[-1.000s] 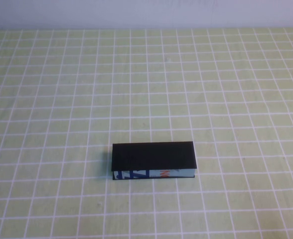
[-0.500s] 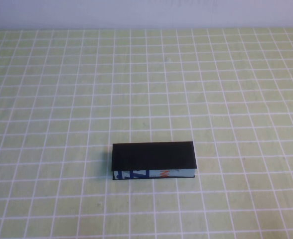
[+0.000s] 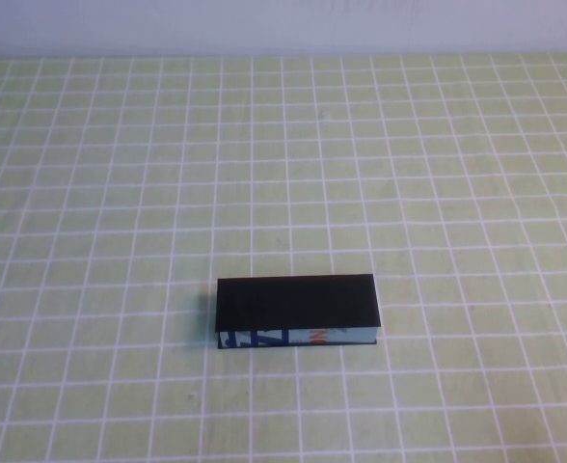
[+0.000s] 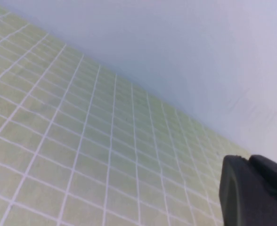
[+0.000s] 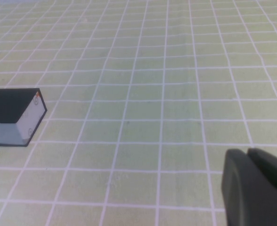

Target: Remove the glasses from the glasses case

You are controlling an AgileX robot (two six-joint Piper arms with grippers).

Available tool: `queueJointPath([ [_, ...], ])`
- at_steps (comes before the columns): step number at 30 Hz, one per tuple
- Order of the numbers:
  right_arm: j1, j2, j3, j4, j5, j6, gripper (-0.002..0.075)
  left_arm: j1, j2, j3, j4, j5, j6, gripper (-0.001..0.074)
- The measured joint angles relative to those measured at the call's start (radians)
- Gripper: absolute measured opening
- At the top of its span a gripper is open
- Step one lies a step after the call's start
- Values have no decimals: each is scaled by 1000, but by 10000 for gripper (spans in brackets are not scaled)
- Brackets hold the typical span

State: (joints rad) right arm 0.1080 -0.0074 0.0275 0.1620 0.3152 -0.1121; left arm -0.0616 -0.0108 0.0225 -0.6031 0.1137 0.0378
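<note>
With the glasses case (image 3: 296, 313) low in the frame's centre, lid down, we judged that our pressed-together right gripper (image 5: 251, 188), off to the case's right and well clear of it, and our left gripper (image 4: 251, 188), whose finger state we could not tell, did not risk shoving it away.

Left gripper (image 4: 256, 190): matte black, rounded blocky fingers, seam between. Right gripper (image 5: 257, 186): same matte black, rounded edges, narrow seam.

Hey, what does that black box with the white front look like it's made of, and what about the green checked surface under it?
The glasses case, lid shut: likely stiff card or plastic. The lid is matte black without glare, the edges are sharp, and the white front carries blue and orange print. The table cover: probably cloth or vinyl, flat, dull green with a white grid; which one is unclear. The left gripper and right gripper, away from the case, look like dark matte plastic.
</note>
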Motion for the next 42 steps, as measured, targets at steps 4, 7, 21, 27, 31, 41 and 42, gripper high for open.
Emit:
queueJointPath([
  [4, 0, 0, 0, 0, 0, 0, -18, 0, 0, 0, -64, -22, 4, -4],
  [7, 0, 0, 0, 0, 0, 0, -18, 2, 80, -64, -67, 98, 10, -4],
  [21, 0, 0, 0, 0, 0, 0, -18, 2, 1016, -743, -151, 665, 489, -4],
  [27, 0, 0, 0, 0, 0, 0, -18, -38, 1400, -934, -294, 668, 707, -4],
  [31, 0, 0, 0, 0, 0, 0, -18, -114, 1629, -1076, -319, 664, 764, -4],
  [41, 0, 0, 0, 0, 0, 0, -18, -164, 1979, -1332, -366, 730, 814, -4],
  [42, 0, 0, 0, 0, 0, 0, -18, -166, 1984, -1336, -366, 731, 814, -4],
])
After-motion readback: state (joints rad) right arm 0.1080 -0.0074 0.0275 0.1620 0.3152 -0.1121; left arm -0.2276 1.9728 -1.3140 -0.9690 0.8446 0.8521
